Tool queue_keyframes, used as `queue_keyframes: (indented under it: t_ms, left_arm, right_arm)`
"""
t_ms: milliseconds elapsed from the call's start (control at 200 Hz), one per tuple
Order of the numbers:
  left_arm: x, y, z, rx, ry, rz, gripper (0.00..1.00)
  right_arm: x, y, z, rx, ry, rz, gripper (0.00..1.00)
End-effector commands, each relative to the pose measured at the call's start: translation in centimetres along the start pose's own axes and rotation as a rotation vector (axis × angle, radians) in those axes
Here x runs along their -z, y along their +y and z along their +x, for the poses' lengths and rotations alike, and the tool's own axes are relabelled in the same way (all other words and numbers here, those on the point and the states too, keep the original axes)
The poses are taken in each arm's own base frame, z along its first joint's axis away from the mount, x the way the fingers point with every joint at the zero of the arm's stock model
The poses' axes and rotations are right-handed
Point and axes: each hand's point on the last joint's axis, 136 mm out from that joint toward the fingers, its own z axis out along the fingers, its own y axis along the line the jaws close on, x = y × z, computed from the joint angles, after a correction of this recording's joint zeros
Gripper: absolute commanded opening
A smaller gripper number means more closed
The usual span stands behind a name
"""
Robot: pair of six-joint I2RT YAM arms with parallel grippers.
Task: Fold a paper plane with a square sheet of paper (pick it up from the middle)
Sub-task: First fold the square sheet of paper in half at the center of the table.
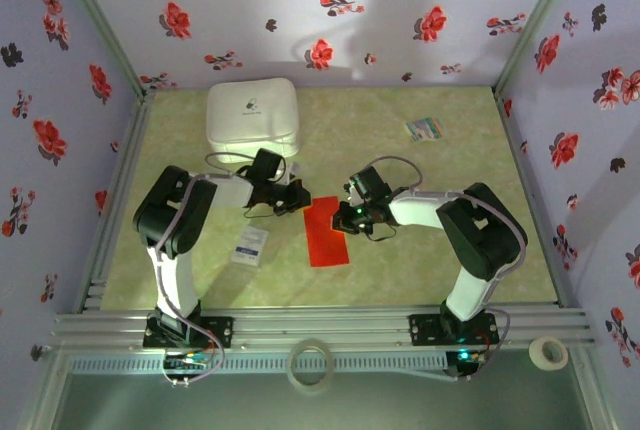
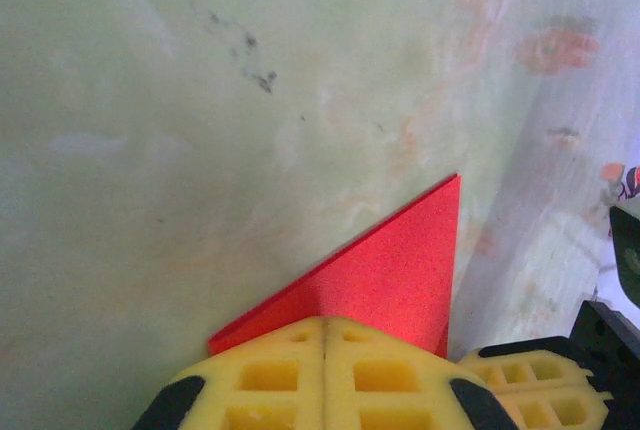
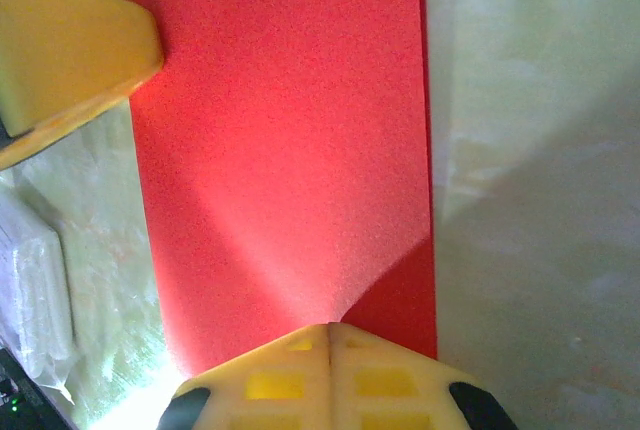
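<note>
Working on the green counter (image 1: 450, 240), in front of the white box (image 1: 252, 118); folding a red paper (image 1: 327, 231) that lies flat mid-counter between the two arms, a long rectangle with its far end toward the box; seemingly halved on the centre line and awaiting nose folds. Left hand (image 1: 297, 198): pressed together, tips set on the far left corner, that corner poking out past them in the left wrist view. Right hand (image 1: 346, 214): pressed together too, fingers (image 3: 285, 380) resting on the sheet's right side near the far end; cannot tell from either wrist view whether a layer is nipped between tips or merely pinned beneath them. To do this step well: pin with one hand and move with the other, never both at once; press lightly enough not to skid the sheet over the smooth counter; bring the corner over so its edge meets the centre line squarely; run closed tips along the fold to sharpen it; mirror on the other corner. Mind the packet (image 1: 250, 246) just left of the sheet; ignore the card (image 1: 424, 129) far back right.
</note>
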Motion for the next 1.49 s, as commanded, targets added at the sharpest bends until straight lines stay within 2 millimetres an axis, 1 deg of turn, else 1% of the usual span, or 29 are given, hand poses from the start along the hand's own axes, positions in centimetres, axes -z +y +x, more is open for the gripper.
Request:
queue_keyframes:
  t_ms: [0,145,270,420,570,650,745,845,985,1045,1080,1105,1140,1185,1210,1240,1280,1350,1400,1490]
  left_arm:
    - [-0.2,2.7,-0.8,0.048,-0.031,-0.082,0.03]
    - [-0.2,4.1,-0.8,0.084,-0.04,-0.145,0.02]
    - [0.5,5.3,-1.3,0.099,-0.07,-0.242,0.01]
    - [1.1,5.7,-2.0,0.115,-0.078,-0.309,0.0]
    - [1.5,5.4,-2.6,0.126,-0.095,-0.328,0.01]
    - [1.6,4.8,-2.7,0.12,-0.097,-0.327,0.01]
    - [2.5,4.1,-2.9,0.101,-0.121,-0.362,0.02]
    - [3.6,2.1,-3.2,0.068,-0.144,-0.354,0.04]
    - [5.9,-0.6,-3.4,0.015,-0.193,-0.366,0.07]
    - [6.5,-1.5,-3.1,-0.004,-0.198,-0.352,0.08]
    - [6.6,-2.2,-2.8,-0.018,-0.193,-0.335,0.08]
    - [6.4,-2.7,-2.3,-0.034,-0.18,-0.318,0.09]
    - [6.2,-3.4,-1.7,-0.062,-0.159,-0.295,0.09]
    - [5.7,-3.9,-0.9,-0.087,-0.131,-0.273,0.09]
    - [5.4,-4.1,-0.5,-0.099,-0.116,-0.262,0.09]
    - [5.0,-4.3,0.0,-0.108,-0.101,-0.248,0.09]
    - [4.5,-4.4,0.6,-0.114,-0.086,-0.232,0.09]
    - [3.5,-4.7,1.2,-0.119,-0.064,-0.185,0.1]
    - [2.8,-4.7,1.2,-0.114,-0.051,-0.169,0.1]
    - [1.8,-4.6,1.0,-0.118,-0.035,-0.161,0.1]
  right_arm:
    - [-0.7,-5.7,3.2,-0.098,0.074,0.208,0.0]
    - [-0.6,-5.7,3.2,-0.096,0.074,0.209,0.0]
    - [-0.5,-5.7,3.2,-0.096,0.072,0.21,0.0]
    - [-0.4,-5.5,3.1,-0.09,0.071,0.208,0.0]
    - [-0.5,-5.6,3.2,-0.093,0.073,0.209,0.0]
    - [-0.5,-5.6,3.2,-0.093,0.072,0.209,0.0]
    - [-0.5,-5.4,3.2,-0.092,0.07,0.204,0.0]
    - [-0.5,-5.1,3.0,-0.093,0.064,0.19,0.0]
    - [-0.4,-2.7,1.8,-0.086,0.035,0.096,0.03]
    - [-0.1,-1.7,1.1,-0.067,0.016,0.073,0.07]
    - [0.5,-1.4,0.5,-0.054,-0.018,0.087,0.12]
    - [0.8,-1.1,0.2,-0.039,-0.049,0.09,0.14]
    - [1.6,-0.1,-0.4,-0.013,-0.093,0.069,0.16]
    - [2.6,0.9,-0.6,0.003,-0.123,0.042,0.17]
    - [3.2,1.1,-0.7,0.005,-0.14,0.04,0.2]
    - [4.0,1.1,-0.7,0.004,-0.163,0.045,0.25]
    - [5.0,1.0,-0.7,-0.007,-0.19,0.052,0.27]
    - [6.2,0.7,0.1,-0.027,-0.211,0.051,0.33]
    - [6.8,0.5,0.7,-0.045,-0.21,0.039,0.34]
    - [7.2,-0.1,2.2,-0.099,-0.185,0.02,0.35]
